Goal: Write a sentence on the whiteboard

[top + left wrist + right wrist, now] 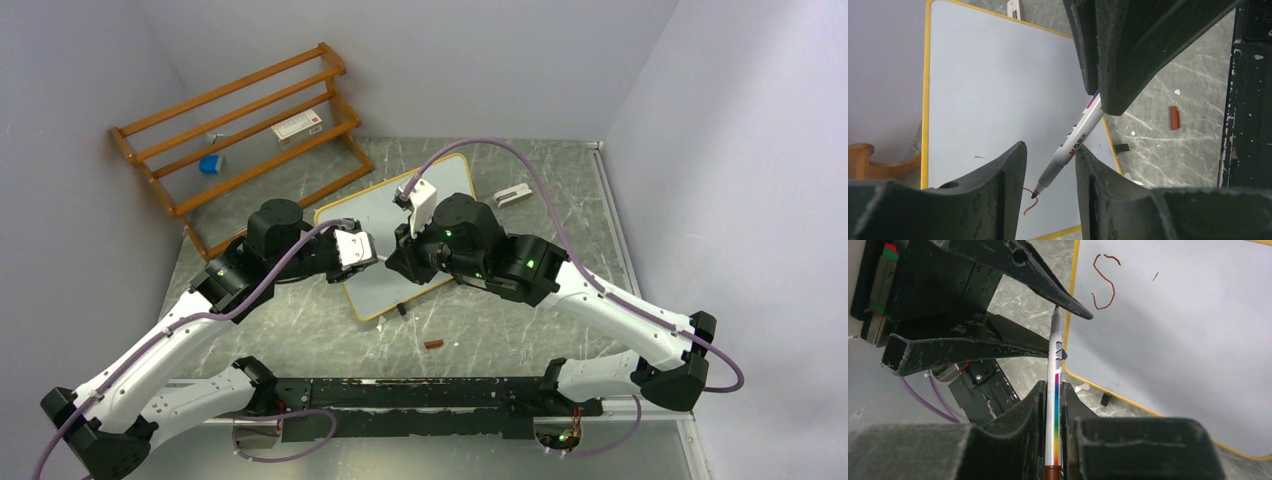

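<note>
Right arm (500, 262) is covering much of the whiteboard (372, 213) from above; marker (1054, 390) tail is running off the bottom edge; blue item (209, 164) on the rack (222, 91) is reading too small to identify

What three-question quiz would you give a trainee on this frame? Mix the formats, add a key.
1. True or false: the whiteboard is blank.
2. Multiple choice: the marker is clamped by A) the left gripper, B) the right gripper, C) neither.
3. Short answer: what is the small red-brown thing lying on the table between the whiteboard and the arm bases?

Key
1. False: a red-brown S is drawn near one corner.
2. B: the right gripper is shut on the barrel. The left gripper is open, with a finger on each side of the marker near its tip.
3. Most likely the marker's cap.
</note>
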Motion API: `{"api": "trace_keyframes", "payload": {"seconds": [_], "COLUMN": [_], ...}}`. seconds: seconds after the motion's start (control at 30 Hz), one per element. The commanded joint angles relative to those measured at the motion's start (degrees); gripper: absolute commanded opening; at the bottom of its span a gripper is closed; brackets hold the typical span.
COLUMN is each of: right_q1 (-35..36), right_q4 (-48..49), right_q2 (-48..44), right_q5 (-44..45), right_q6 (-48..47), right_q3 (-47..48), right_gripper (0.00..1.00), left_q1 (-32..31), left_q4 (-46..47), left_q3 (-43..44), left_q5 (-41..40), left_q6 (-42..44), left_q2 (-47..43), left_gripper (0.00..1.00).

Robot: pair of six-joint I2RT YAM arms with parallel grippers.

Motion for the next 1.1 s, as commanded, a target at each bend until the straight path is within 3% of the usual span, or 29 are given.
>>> {"api": "trace_keyframes", "payload": {"seconds": [0.0,0.2,0.3,0.7,0.97,1.07], "right_q1": [-0.40,-0.57,-0.64,-1.30,-2.45,-2.56], "right_q4": [0.52,1.12,1.46,1.75,2.89,3.36], "right_q2": [-1.06,-0.19,0.33,2.44,1.90,2.09], "right_q5": [-3.33,-4.39,-4.88,-6.22,-6.73,-7.22], "right_q6": [1.25,2.33,2.97,3.39,5.14,5.86], "right_q3": [0.20,0.41,0.53,1.26,0.74,0.49], "right_gripper": [0.00,0.00,0.00,0.00,0.00,0.00], "left_q1": [-0.88,-1.23,-1.23,-1.27,-1.27,-1.23], "left_q4": [2.87,5.22,6.84,8.97,8.25,9.20], "left_q3": [1.35,0.33,-0.78,-2.48,-3.13,-3.64], "left_q5": [1.79,5.01,6.91,9.50,8.58,8.51], "left_q6": [0.88,0.15,-0.57,-0.43,0.27,-0.30], "left_q2": [0.23,0.64,0.57,1.02,1.54,1.28], "left_gripper": [0.44,0.28,0.26,0.41,0.07,0.05]}}
